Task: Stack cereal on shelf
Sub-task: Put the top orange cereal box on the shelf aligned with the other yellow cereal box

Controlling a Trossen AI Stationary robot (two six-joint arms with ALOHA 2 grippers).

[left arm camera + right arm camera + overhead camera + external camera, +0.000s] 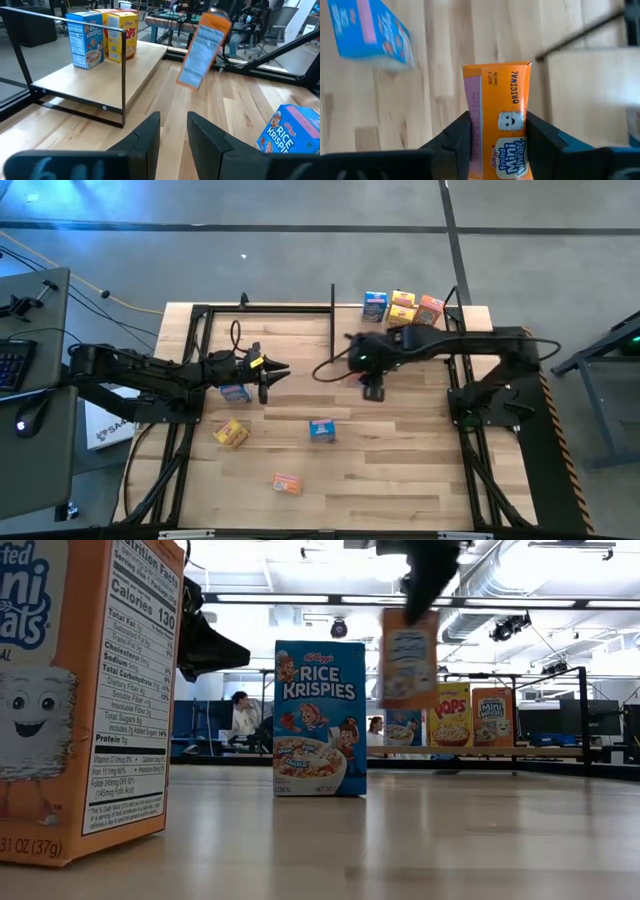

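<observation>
Right claw (pixel 497 135) is pinching a small orange Frosted Mini Wheats cardboard box (pixel 497 120), one dark finger (pixel 457 137) pressed on each side of it. Box hangs clear of the plank worktop (pixel 400 470), near the middle, w/ the right arm reaching in from the right side; in the low view it dangles in the air (pixel 408 658) above the wood.

Left claw (pixel 172 131) is held a bit apart w/ nothing between the fingers, hovering over the worktop's left part, pointing toward the carried box.

Just beside the left claw, a small blue Rice Krispies box (pixel 235 392) lies on the wood. Nearer the front: a yellow box (pixel 231 433), another blue Rice Krispies box (pixel 321 430) standing upright, and an orange Mini Wheats box (pixel 287 484) closest to the front edge.

Small light-wood shelf w/ thin black metal posts (pixel 125 65) sits at the far right corner of the worktop. On it: a blue Rice Krispies box (pixel 85 39), a yellow Pops box (pixel 123 35) just beside it, plus an orange box (pixel 430 308) at the end of the row.

Behind, in the room, seated people (pixel 240 712) at desks.
</observation>
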